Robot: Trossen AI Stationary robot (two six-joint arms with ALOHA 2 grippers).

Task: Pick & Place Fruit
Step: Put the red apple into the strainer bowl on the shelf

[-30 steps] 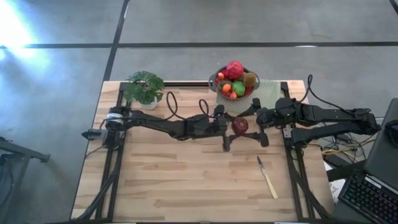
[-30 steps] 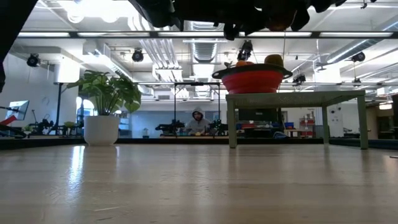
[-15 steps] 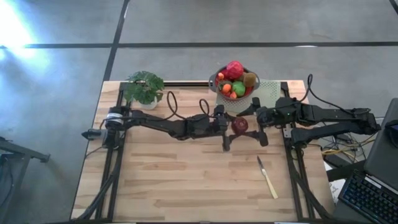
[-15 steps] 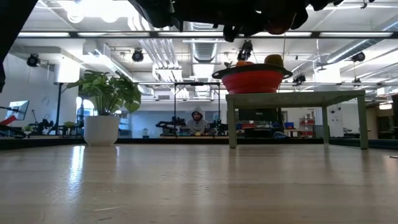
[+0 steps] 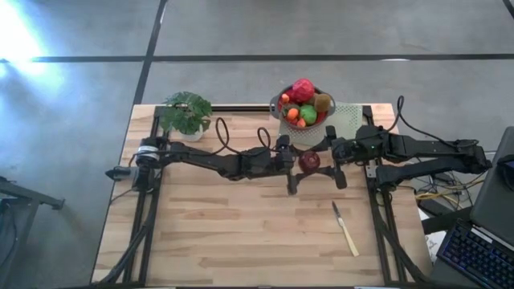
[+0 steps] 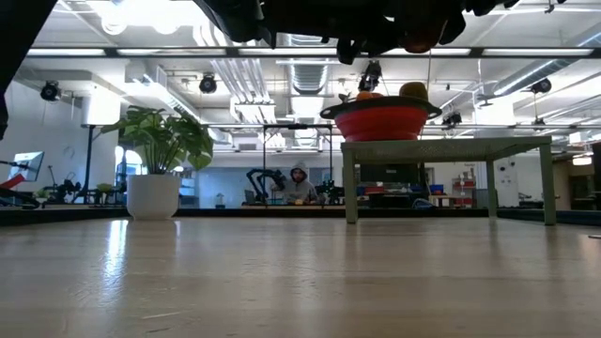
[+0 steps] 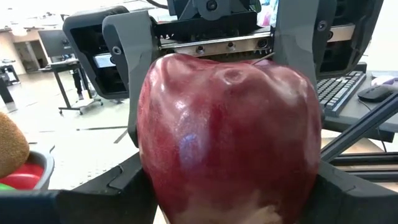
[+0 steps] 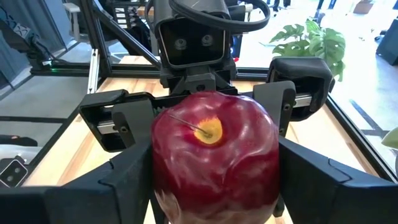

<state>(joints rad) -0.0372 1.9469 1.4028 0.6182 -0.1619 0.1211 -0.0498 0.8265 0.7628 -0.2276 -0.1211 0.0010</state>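
Note:
A dark red apple (image 5: 309, 161) hangs in the air over the middle of the table, between my two arms. My left gripper (image 5: 302, 163) reaches it from the table's left and is shut on it. My right gripper (image 5: 318, 161) comes from the right and is shut on it too. In the low view the apple (image 6: 423, 38) shows at the top edge under the dark grippers. Behind it a bowl (image 5: 279, 103) on a pale green stand (image 5: 347, 119) holds more fruit: a magenta-red one (image 5: 303, 89), a brown one (image 5: 323, 102), a green one (image 5: 308, 113). My left gripper pinches the apple between its two fingers (image 7: 124, 186), on the near and far sides of the end facing it (image 7: 155, 180). The fingers lie level and come from the table's left. The apple is clear of the table. My right gripper pinches the apple's stem end by its near and far sides (image 8: 163, 186) between its two fingers (image 8: 118, 186). They come from the table's right, slanting slightly down. The stem hollow (image 8: 210, 130) faces this wrist. The apple is lifted clear.
A potted plant (image 5: 186, 112) stands at the far left of the table. A pale-handled knife (image 5: 345, 229) lies near the front right. A keyboard (image 5: 474, 253) sits off the table's right edge. A person (image 6: 299, 183) sits in the room beyond.

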